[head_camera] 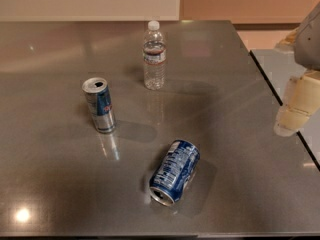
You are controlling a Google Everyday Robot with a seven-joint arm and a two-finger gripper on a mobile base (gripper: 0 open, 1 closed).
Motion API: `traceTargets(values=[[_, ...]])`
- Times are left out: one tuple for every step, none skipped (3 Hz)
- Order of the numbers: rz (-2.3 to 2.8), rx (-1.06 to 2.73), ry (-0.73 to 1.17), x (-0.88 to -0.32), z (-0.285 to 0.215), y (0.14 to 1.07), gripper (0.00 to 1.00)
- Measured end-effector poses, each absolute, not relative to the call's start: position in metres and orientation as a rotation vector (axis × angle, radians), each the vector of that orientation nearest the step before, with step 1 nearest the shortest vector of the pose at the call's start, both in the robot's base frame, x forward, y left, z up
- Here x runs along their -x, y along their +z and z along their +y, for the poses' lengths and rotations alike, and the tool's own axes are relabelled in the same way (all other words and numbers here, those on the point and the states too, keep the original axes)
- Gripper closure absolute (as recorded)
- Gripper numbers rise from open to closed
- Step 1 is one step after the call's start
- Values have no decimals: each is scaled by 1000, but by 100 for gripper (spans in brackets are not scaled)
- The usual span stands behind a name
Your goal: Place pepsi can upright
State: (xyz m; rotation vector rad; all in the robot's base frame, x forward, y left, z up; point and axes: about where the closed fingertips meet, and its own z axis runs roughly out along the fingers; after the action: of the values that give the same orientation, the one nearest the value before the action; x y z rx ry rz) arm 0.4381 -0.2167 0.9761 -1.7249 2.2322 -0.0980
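Note:
The pepsi can [174, 172], dark blue with white print and silver ends, lies on its side on the grey table [235, 74], front centre, its open end towards me. My gripper [295, 109] hangs at the right edge of the view, over the table's right edge, well to the right of the can and above it. Only its pale finger part and a bit of its grey housing show. It touches nothing.
A slimmer blue-and-silver can [99, 105] stands upright to the left of centre. A clear plastic water bottle [154, 55] with a white cap stands upright behind. A second surface [280, 64] adjoins the table on the right, past a dark gap.

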Motion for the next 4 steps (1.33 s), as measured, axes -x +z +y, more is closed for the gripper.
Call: traceTargets(values=[[2232,1725,-98,-438,-217,976,0],[2232,1725,-98,-438,-217,976,0],[2105,1830,-68,-438,-194,980,0],[1888,1999,-26,-436,-152,982,0]])
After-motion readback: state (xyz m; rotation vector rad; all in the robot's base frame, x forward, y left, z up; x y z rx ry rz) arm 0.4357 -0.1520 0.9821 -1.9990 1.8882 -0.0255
